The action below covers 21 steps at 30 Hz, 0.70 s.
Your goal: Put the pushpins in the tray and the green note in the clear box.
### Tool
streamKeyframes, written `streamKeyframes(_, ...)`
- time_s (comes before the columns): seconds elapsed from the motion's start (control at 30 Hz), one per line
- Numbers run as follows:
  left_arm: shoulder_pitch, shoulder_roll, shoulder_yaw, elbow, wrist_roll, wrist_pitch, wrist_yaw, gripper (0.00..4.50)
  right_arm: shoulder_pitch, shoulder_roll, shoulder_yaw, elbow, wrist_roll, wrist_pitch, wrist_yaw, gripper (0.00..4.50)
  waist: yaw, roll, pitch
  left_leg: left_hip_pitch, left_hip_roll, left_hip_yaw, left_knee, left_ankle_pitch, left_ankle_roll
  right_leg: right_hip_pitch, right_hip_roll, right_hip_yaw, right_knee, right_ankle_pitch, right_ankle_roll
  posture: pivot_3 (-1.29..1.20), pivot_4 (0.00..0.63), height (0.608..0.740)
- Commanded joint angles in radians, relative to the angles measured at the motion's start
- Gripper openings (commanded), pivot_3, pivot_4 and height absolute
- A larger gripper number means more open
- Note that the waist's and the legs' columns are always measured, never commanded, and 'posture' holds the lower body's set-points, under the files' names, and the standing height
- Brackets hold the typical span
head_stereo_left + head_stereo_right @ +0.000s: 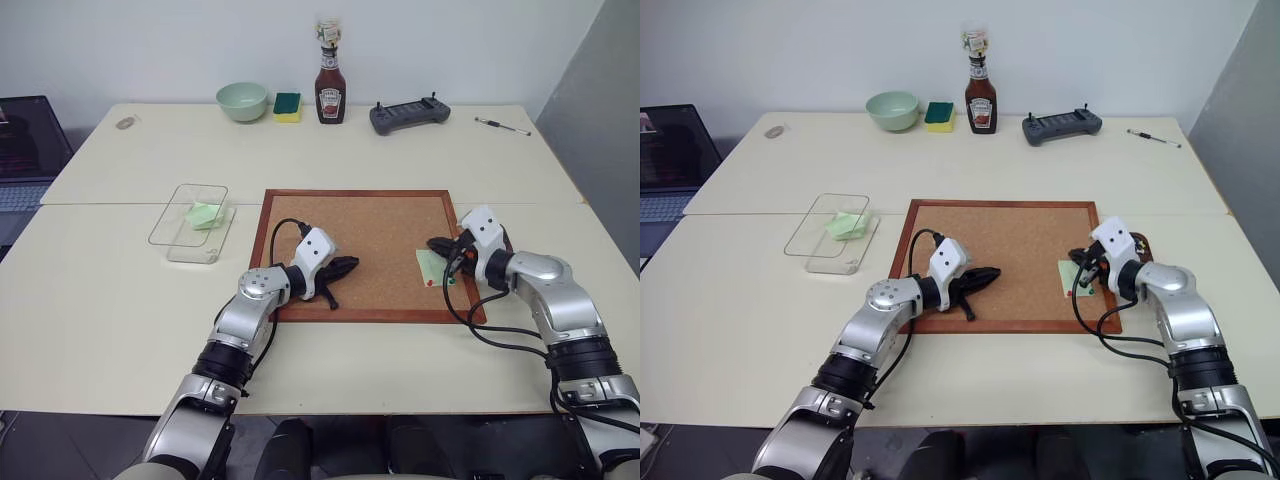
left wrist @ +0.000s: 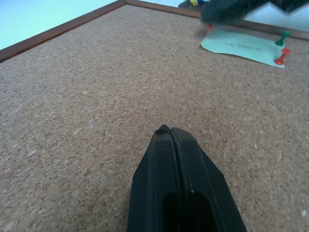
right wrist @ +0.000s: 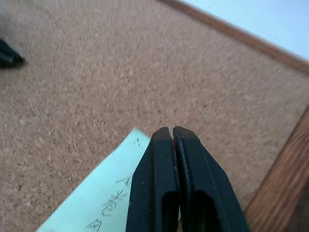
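A pale table is seen from above, with a wood-framed cork board laid at its centre. Off the board at 9 o'clock a clear box is set, and a folded green paper already lies in it.

The left gripper is held low over the board at 7 o'clock, fingers pressed together and empty. The right gripper is poised at 3 o'clock, over the far end of the note, pinched tight. A sliver of red is caught between its tips, judged to be a pushpin. A dark shape just off the board's edge at 3 o'clock, largely hidden by that gripper, is taken to be the tray.

The green note lies flat on the cork at 4 o'clock. At its near end a green pin and a red pin are stuck in.

Risks: so small a pin could be dropped or flicked away on the way to the tray, since so little of it is gripped. If the note were pulled before those two pins are out, it could be torn.
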Motion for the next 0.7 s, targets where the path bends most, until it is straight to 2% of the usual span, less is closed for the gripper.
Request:
streamKeyframes(0.03,0.026,-0.001,-0.034,0.02,0.017,0.032,-0.019,0.0,-0.012,0.003,-0.038,-0.059,0.023,-0.01,-0.016,0.01,0.0,0.0,0.0,0.0,0.0,0.0,0.0,0.0,0.0,0.0,0.0,0.0,0.0,0.0,0.0,0.0,0.15,0.74)
streamKeyframes(0.23,0.029,-0.004,-0.042,0.016,0.022,0.034,-0.025,0.0,-0.019,-0.012,-0.058,-0.061,0.023,-0.008,-0.028,0.01,0.0,0.0,0.0,0.0,0.0,0.0,0.0,0.0,0.0,0.0,0.0,0.0,0.0,0.0,0.0,0.0,0.15,0.74)
streamKeyframes(0.43,0.034,-0.005,-0.042,0.012,0.024,0.021,-0.026,0.0,-0.046,-0.074,-0.126,0.057,-0.001,-0.007,-0.078,0.01,0.0,0.0,0.0,0.0,0.0,0.0,0.0,0.0,0.0,0.0,0.0,0.0,0.0,0.0,0.0,0.0,0.15,0.74)
streamKeyframes(0.7,0.038,-0.007,-0.043,0.008,0.024,0.013,-0.026,0.0,-0.032,-0.147,-0.087,0.16,-0.126,-0.097,-0.129,0.01,0.0,0.001,-0.001,0.0,0.0,0.001,0.0,0.0,0.0,0.0,0.0,0.001,0.0,0.0,0.0,0.0,0.15,0.74)
